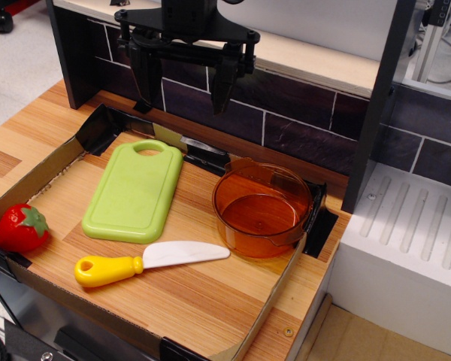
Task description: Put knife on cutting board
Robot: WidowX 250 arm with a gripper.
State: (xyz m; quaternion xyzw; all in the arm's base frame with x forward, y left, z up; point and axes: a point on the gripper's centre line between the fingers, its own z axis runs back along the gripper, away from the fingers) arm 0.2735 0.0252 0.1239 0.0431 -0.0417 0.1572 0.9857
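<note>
The knife (146, 260) lies flat on the wooden tray floor near the front, white blade pointing right, yellow handle to the left. The light green cutting board (131, 192) lies just behind it, handle hole at the far end, with nothing on it. My gripper (182, 84) hangs high at the back, above and behind the board's far end. Its two black fingers (144, 79) are spread wide apart and hold nothing.
An orange transparent pot (261, 209) stands to the right of the board. A red toy strawberry (20, 227) sits at the tray's left edge. A low cardboard wall (274, 289) rims the tray. A dark tiled back wall and a white dish rack (413, 233) are behind and right.
</note>
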